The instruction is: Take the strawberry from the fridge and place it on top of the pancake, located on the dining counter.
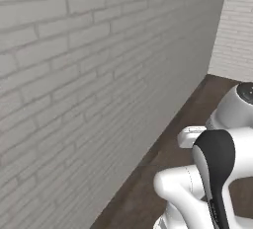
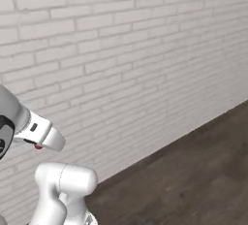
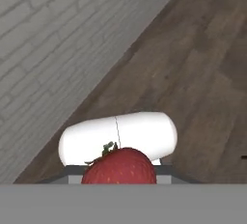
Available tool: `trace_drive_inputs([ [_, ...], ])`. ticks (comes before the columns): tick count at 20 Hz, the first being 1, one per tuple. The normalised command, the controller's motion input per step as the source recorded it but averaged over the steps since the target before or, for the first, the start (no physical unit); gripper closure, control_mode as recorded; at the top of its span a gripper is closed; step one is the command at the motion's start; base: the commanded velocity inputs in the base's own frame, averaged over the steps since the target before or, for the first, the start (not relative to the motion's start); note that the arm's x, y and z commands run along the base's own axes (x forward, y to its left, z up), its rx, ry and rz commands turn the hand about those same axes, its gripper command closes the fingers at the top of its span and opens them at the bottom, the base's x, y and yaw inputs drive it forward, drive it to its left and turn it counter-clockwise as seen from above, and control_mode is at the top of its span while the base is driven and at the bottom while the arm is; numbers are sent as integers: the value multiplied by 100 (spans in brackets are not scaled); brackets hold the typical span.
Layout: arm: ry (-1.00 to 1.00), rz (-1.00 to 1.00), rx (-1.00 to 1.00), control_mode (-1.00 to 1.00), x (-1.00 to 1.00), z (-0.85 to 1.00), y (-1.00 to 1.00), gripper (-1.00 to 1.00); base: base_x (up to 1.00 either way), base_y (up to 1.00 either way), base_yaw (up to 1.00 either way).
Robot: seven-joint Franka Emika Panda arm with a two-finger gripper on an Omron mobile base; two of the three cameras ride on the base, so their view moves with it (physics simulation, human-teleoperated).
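- Arm folded low above the dark wood floor [image 2: 193,170], beside the brick wall [image 1: 74,75].
- Gripper [image 2: 38,146] partly closed, holding one strawberry [image 3: 119,167].

A pale grey brick wall [image 1: 74,75] with darker mortar lines runs along the left of the left base view and meets a second, lighter brick wall [image 1: 237,25] at a far corner. In the right base view the same brickwork [image 2: 126,49] spans the frame. Below lies a dark brown wood-plank floor [image 2: 193,180], and in the hand view the floor [image 3: 193,73] meets the wall [image 3: 48,49] along a diagonal line.
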Motion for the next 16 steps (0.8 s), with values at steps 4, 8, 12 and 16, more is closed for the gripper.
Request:
trace_drive_inputs([
  [4,0,0,0,100,0,0,0,100,20,-3,-81],
  [8,0,0,0,100,0,0,0,100,26,-1,-79],
  [12,0,0,0,100,0,0,0,100,31,-1,-76],
  [16,0,0,0,100,0,0,0,100,53,0,-66],
])
